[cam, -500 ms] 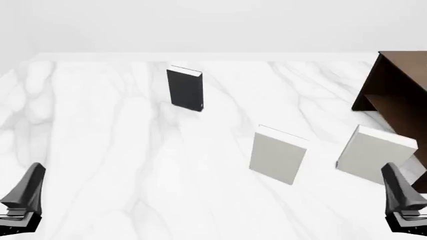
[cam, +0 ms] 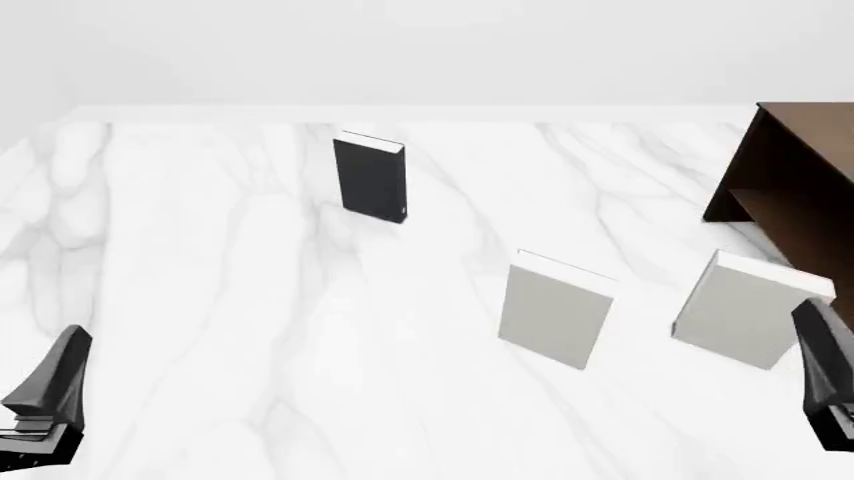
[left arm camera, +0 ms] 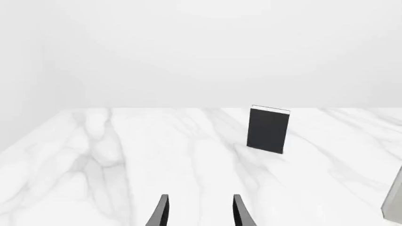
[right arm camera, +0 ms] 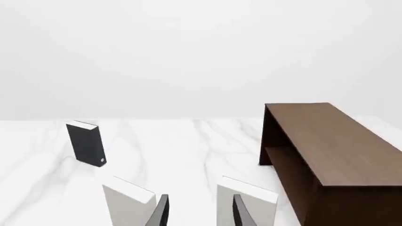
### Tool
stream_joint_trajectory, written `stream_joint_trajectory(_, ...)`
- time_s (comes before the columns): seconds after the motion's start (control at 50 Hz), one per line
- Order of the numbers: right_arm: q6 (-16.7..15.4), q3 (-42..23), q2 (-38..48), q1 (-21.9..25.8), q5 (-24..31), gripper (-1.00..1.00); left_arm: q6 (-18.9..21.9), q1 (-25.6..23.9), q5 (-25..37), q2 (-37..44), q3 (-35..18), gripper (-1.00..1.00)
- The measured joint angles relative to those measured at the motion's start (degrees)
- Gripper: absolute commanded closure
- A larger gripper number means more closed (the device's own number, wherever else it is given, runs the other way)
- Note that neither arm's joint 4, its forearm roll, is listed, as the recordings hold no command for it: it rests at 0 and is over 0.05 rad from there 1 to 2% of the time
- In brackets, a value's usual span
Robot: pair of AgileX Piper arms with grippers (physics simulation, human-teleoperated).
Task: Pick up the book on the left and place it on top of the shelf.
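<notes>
No readable text, label, brand, number or sign anywhere. Plain dark cover on the book [cam: 368, 178] at upper centre of the front view, bare of lettering. Blank too on the two grey books [cam: 557, 310] lower right and on the shelf [cam: 798, 190] at the right edge.

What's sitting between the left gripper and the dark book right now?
Nothing visible. Bare marble table lies between the left gripper and the dark book; the two grey-white books stand off to the right.
</notes>
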Motion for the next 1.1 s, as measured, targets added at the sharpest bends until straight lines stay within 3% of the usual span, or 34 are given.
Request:
stream_joint_trajectory(0.22, -1.13, -8.79, 5.76, 2.98, 1.32, -1.0, 0.0, 0.0, 0.0, 0.0, 0.0, -1.0)
stream_joint_trajectory(0.8, -9.85, -34.03, 32.87, 12.92, 2.65, -1.0, 0.0, 0.0, 0.0, 0.0, 0.0, -1.0)
stream_joint_trajectory(0.92, -12.57, -39.37, 39.31, 14.84, 3.49, -1.0, 0.0, 0.0, 0.0, 0.0, 0.0, -1.0)
stream_joint_trajectory(1.1, -14.79, -47.61, 55.43, 17.41, -0.28, -1.0, 0.0, 0.0, 0.0, 0.0, 0.0, -1.0)
